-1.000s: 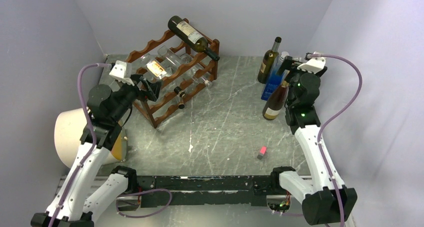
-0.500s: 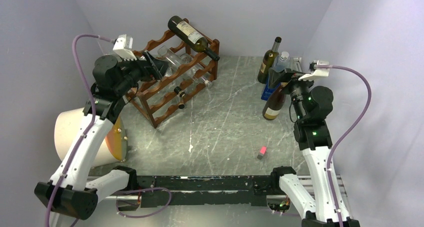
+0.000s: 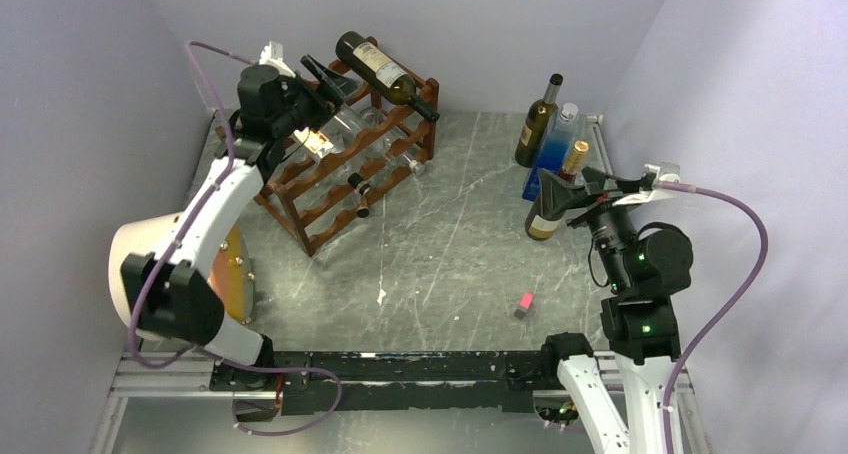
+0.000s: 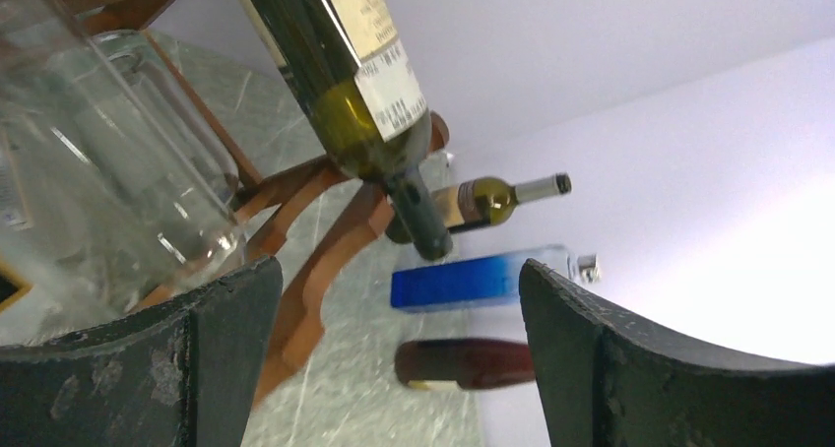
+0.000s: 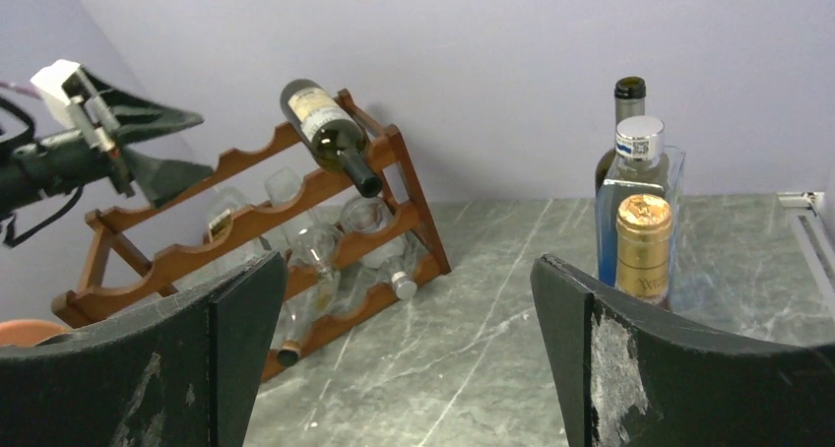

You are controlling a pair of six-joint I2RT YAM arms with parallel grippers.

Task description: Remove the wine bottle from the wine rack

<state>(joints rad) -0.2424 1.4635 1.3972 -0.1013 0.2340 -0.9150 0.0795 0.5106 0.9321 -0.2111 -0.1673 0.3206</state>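
Holding nothing, my left gripper [image 3: 325, 77] hangs wide open up by the top of the wine rack [image 3: 432, 139]. The rack stands at the far left corner of the table [image 3: 450, 244].

The wine bottle [image 3: 383, 69] lies across the rack's top rail. It is dark green, and its neck points right and a bit down. It is just beside my left fingers, but I cannot tell if they touch it. It has a cream label with small dark writing, too small for me to read.

Clear glass bottles [image 3: 350, 124] lie in the lower rows. One has a white and orange label, and I cannot read that one either.

My right gripper [image 5: 409, 270] is wide open too, with nothing in it, near the right edge of the table. Close by it stand a dark green bottle [image 3: 537, 124], a blue bottle [image 3: 545, 169] with a silver cap, and a brown bottle [image 3: 548, 214] with a gold foil top. The foil and the silver cap have tiny print, too blurry to read.
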